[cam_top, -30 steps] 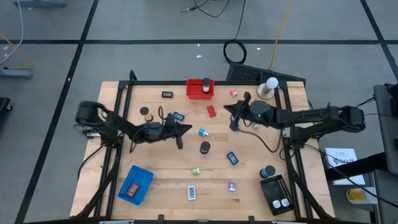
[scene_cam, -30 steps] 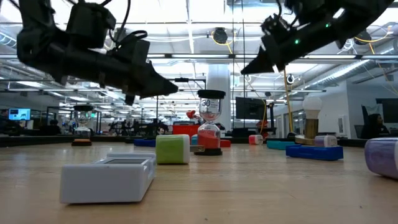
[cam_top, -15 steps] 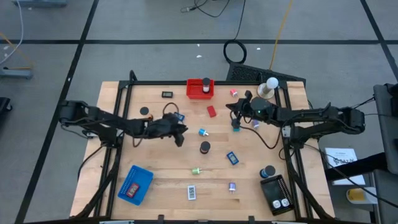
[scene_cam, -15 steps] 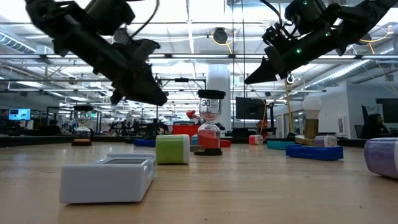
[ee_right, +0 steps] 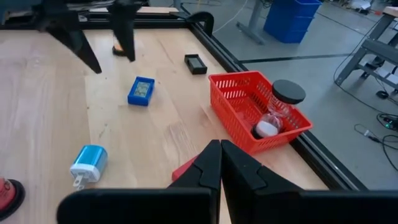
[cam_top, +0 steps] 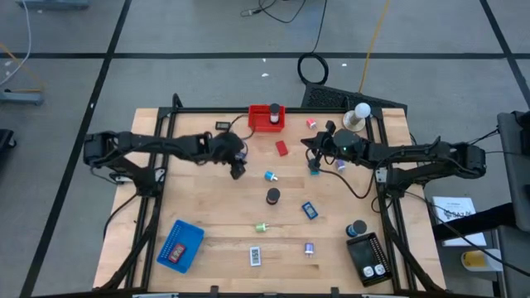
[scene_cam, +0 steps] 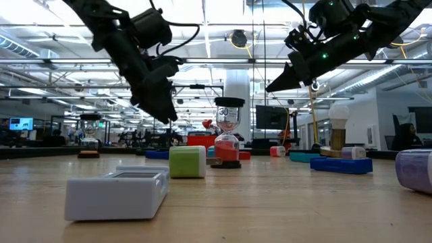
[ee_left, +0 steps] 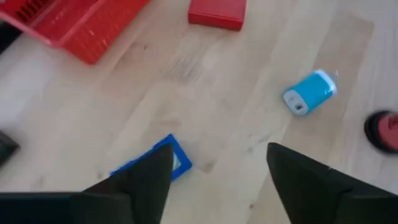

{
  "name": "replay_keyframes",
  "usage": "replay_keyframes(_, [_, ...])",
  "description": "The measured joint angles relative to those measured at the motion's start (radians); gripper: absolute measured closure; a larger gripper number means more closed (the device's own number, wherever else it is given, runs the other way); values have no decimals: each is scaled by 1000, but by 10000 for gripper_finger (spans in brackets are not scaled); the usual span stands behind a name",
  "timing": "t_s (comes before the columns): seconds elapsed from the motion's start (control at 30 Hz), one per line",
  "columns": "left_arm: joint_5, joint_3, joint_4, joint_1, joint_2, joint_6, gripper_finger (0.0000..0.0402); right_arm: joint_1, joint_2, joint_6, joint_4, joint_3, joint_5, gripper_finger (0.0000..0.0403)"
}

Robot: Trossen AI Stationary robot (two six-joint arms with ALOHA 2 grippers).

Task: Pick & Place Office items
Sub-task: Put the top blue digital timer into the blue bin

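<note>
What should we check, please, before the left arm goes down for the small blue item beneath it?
1. Left gripper open: ok, its fingers stand apart with nothing between them.
2. Blue item lined up: not ok, in the left wrist view it lies partly behind one finger rather than in the gap.
3. Room around the target: ok, the light blue piece and red block lie well apart from it.
4. Right gripper out of the way: ok, shut and empty, hanging over the table's far right part near the red tray.
5. Gripper height: ok, the low view shows it clear above the table.
</note>
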Motion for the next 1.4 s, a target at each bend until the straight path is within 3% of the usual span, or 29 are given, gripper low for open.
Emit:
replay_keyframes(0.2, [54, 62, -109, 89, 0, 201, 106, 0, 0, -3, 2, 0, 0, 403])
replay_keyframes(0.6, [166, 62, -58, 173, 170, 505, 115, 0, 0, -4, 2, 0, -1, 403])
replay_keyframes(0.83, [131, 63, -38, 178, 271, 618, 125, 1, 0, -7, 2, 0, -1, 403])
replay_keyframes(1.0, [128, 65, -47, 176, 277, 591, 152, 1, 0, -8, 3, 0, -1, 403])
replay_keyframes(1.27, [122, 63, -123, 162, 265, 477, 245, 1, 0, -23, 3, 0, -1, 403])
replay_keyframes(1.4, [105, 66, -161, 135, 262, 369, 254, 1, 0, -22, 3, 0, -1, 403])
